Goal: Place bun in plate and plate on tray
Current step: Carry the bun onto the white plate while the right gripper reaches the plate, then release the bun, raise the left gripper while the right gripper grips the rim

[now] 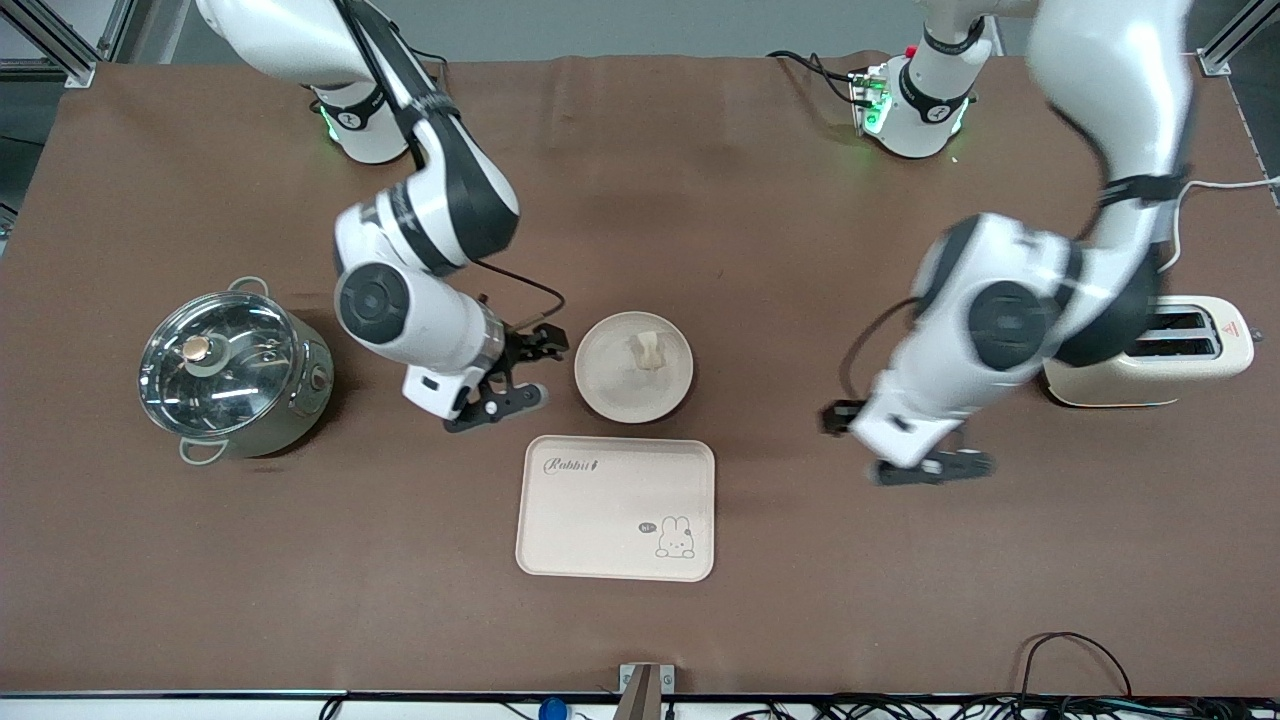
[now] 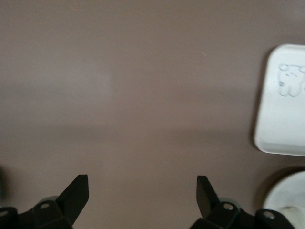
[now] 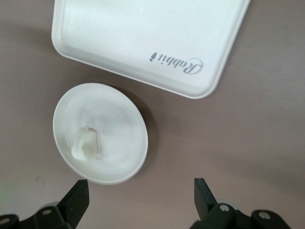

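The bun (image 1: pixel 648 350) lies in the round plate (image 1: pixel 605 385) at mid-table. The tray (image 1: pixel 600 520) with "Rabbit" lettering lies flat just nearer the front camera than the plate, with nothing on it. My right gripper (image 1: pixel 553 370) is open and empty, high beside the plate on the right arm's side, apart from its rim. The right wrist view shows the bun (image 3: pixel 86 145), plate (image 3: pixel 128 143), tray (image 3: pixel 124 33) and open gripper (image 3: pixel 140 195). My left gripper (image 1: pixel 932 468) is open and empty over bare table toward the left arm's end. The left wrist view shows its open gripper (image 2: pixel 142 191), a tray corner (image 2: pixel 274 124) and the plate's edge (image 2: pixel 279 193).
A steel pot with a glass lid (image 1: pixel 225 370) stands toward the right arm's end of the table. A cream toaster (image 1: pixel 1160 350) stands toward the left arm's end, partly under the left arm. A brown cloth covers the table.
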Motion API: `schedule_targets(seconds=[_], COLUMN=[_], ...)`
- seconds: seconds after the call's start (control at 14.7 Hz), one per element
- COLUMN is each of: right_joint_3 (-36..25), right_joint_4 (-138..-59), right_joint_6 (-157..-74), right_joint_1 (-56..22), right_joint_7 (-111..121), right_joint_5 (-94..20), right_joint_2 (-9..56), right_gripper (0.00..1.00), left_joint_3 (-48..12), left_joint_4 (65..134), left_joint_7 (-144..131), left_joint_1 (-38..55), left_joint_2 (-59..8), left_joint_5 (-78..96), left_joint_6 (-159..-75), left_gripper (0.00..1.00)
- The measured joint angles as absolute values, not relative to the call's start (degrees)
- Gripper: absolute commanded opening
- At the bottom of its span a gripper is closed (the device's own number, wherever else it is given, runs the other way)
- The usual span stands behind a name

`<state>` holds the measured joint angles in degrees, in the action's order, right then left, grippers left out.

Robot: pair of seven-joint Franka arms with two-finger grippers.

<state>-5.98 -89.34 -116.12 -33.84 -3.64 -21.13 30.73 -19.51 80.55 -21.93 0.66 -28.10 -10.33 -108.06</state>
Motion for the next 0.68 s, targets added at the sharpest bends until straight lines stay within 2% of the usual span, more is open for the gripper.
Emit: schedule_targets(seconds=[0.2,0.41,0.68], right_joint_3=[-6.0,-6.0,-5.9], right_joint_4=[-90.1,-90.8,-93.6], right_joint_6=[-119.6,-122.6,-128.4], right_joint_1=[-35.6,-36.0,-37.6], right_joint_7=[-3.7,-3.7,-3.8], right_joint_5=[-22.8,-23.4,-23.8], right_joint_2=[34.8,37.2,39.4], right_gripper=[0.85,0.77,0.71], left_joint_3=[-19.7,-19.5,-15.1], left_joint_4=[80.6,81.6,85.5], left_joint_7=[-16.0,-13.2,-9.0], left_joint_1=[-4.0,-4.2,-2.7], left_joint_2=[-23.7,-19.2,-8.3], left_joint_5=[-9.8,-7.8,-4.6], left_joint_6=[-105.0,-104.2,-98.6], left_gripper=[1.0,1.0,1.0])
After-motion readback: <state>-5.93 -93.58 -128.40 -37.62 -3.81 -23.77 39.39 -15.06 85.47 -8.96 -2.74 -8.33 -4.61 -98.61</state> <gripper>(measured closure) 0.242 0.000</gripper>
